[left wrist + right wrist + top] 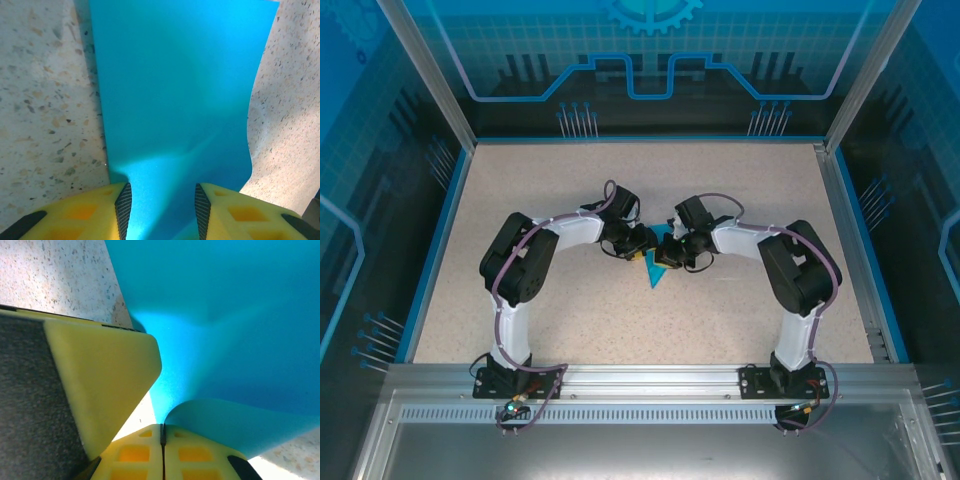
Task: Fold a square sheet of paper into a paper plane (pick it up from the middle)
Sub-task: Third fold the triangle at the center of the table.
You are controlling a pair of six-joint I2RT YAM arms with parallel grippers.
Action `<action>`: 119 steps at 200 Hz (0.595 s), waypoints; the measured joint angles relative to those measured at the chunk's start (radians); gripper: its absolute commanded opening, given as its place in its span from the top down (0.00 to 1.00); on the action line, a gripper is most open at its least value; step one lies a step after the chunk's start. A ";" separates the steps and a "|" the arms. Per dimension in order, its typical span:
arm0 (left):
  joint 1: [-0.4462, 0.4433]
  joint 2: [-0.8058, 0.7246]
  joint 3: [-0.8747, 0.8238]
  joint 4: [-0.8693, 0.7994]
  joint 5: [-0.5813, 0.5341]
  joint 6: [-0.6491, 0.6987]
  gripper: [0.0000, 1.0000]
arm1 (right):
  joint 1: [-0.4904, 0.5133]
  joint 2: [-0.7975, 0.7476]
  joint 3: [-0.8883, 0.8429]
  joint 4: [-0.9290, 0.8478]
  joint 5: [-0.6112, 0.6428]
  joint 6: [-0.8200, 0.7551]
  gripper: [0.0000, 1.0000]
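Yellow-fingered, your right gripper was clamped shut against a curl of the paper; your left gripper stood part-open astride it at the middle of the table. It lay folded to a point, I'd judge; more creases remained.

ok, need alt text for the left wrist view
A sheet of teal paper runs from between the left claw's two yellow fingers, which stand apart, up to the top of the frame. The speckled table shows on both sides, and the paper's right edge curves in a wave.
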 measured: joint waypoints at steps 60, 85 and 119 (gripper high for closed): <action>0.000 0.000 0.000 0.000 0.000 0.000 0.57 | 0.000 0.020 0.002 0.002 0.002 -0.003 0.93; 0.000 0.000 0.000 0.000 0.000 0.000 0.57 | 0.000 0.021 0.002 0.008 0.000 -0.004 0.93; 0.000 0.000 0.000 0.000 0.000 0.000 0.57 | 0.000 0.021 0.002 0.010 -0.002 -0.011 0.94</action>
